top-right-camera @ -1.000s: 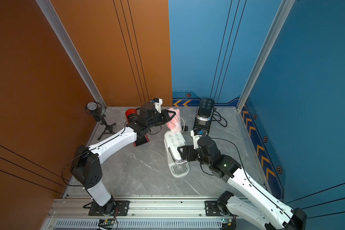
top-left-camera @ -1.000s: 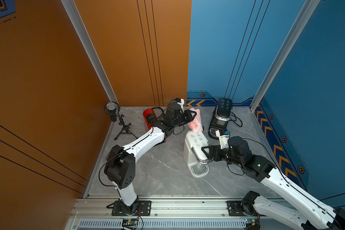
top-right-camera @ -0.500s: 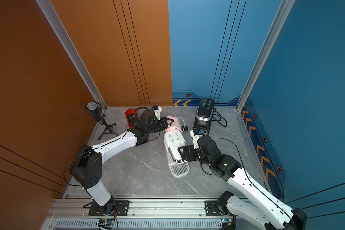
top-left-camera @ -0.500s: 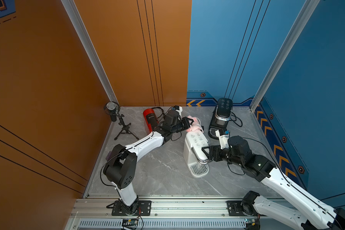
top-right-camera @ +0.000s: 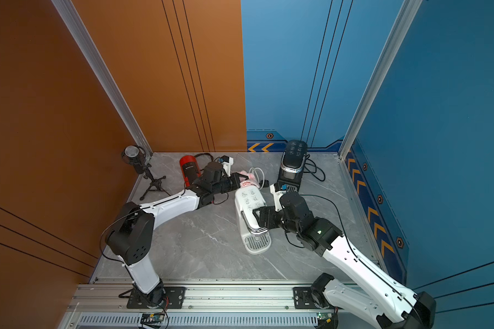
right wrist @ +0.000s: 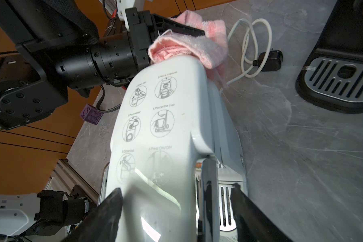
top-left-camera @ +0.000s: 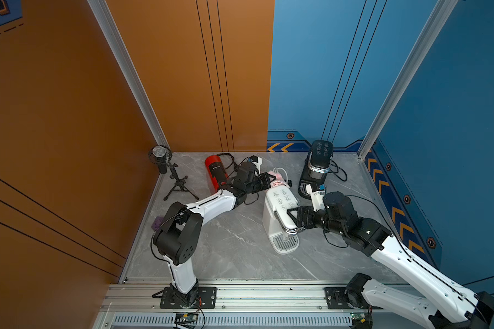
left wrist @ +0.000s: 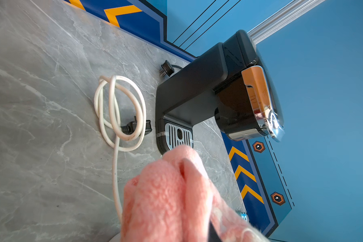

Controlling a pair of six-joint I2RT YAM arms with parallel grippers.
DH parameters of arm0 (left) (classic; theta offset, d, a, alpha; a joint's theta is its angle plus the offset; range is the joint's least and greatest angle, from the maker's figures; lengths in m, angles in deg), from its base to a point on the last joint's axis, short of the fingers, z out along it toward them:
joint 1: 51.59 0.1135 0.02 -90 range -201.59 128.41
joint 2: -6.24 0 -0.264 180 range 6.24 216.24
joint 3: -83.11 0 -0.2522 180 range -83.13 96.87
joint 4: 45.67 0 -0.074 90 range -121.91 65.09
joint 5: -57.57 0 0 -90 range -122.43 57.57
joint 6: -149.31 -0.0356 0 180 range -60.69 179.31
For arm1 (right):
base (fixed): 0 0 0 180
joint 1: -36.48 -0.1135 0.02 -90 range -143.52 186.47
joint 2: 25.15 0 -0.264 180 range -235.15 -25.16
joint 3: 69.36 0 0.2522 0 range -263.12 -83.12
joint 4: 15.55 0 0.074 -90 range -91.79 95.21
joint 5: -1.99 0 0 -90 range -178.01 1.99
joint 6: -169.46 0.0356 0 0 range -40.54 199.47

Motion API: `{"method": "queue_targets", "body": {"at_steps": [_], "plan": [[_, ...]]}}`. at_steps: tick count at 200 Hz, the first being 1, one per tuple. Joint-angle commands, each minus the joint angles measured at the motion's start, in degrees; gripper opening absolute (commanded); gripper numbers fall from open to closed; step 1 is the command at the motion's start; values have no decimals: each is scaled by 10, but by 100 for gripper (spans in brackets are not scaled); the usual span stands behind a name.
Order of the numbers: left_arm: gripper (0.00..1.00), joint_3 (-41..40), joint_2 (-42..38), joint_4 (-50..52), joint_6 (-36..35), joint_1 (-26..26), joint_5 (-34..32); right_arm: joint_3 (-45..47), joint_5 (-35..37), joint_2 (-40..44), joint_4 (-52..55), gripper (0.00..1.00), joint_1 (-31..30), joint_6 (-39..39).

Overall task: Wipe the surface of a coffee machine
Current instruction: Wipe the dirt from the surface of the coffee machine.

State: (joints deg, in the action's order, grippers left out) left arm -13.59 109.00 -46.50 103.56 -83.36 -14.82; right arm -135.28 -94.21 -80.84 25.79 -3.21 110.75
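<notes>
A white coffee machine (top-left-camera: 280, 202) (top-right-camera: 248, 199) (right wrist: 155, 125) stands mid-table, with printed pictograms on its top. My left gripper (top-left-camera: 271, 179) (top-right-camera: 241, 179) is shut on a pink cloth (top-left-camera: 278, 178) (left wrist: 166, 199) (right wrist: 197, 48) and presses it against the machine's rear top edge. In the left wrist view the cloth hides the fingers almost entirely. From the right, my right gripper (top-left-camera: 293, 219) (top-right-camera: 260, 219) (right wrist: 175, 188) reaches in, jaws wide, one finger on each side of the machine's front head, clamping it.
A black coffee machine (top-left-camera: 318, 162) (left wrist: 208, 83) stands at the back right. A coiled white cord (left wrist: 117, 109) (right wrist: 254, 48) lies between the two machines. At the back left are a red cylinder (top-left-camera: 216, 172) and a microphone on a tripod (top-left-camera: 161, 159). A purple cube (top-left-camera: 157, 222) sits by the left edge.
My left gripper has come down with the pink cloth from above the table onto the back of the white machine. The right arm has stayed put.
</notes>
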Motion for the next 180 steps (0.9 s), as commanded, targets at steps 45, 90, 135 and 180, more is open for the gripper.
{"method": "queue_targets", "body": {"at_steps": [45, 90, 135, 180], "plan": [[0, -76, 51, 1, -37, 10, 38, 15, 31, -43, 127, 81, -1, -22], [0, -73, 24, 1, -41, 32, 68, 12, 36, -28, 135, 81, -1, -29], [0, 2, 5, 2, -15, 27, 124, -1, 46, -35, 145, 82, 6, -41], [0, 0, 7, 4, -13, 19, 113, -5, 44, -24, 148, 82, 8, -44]]}}
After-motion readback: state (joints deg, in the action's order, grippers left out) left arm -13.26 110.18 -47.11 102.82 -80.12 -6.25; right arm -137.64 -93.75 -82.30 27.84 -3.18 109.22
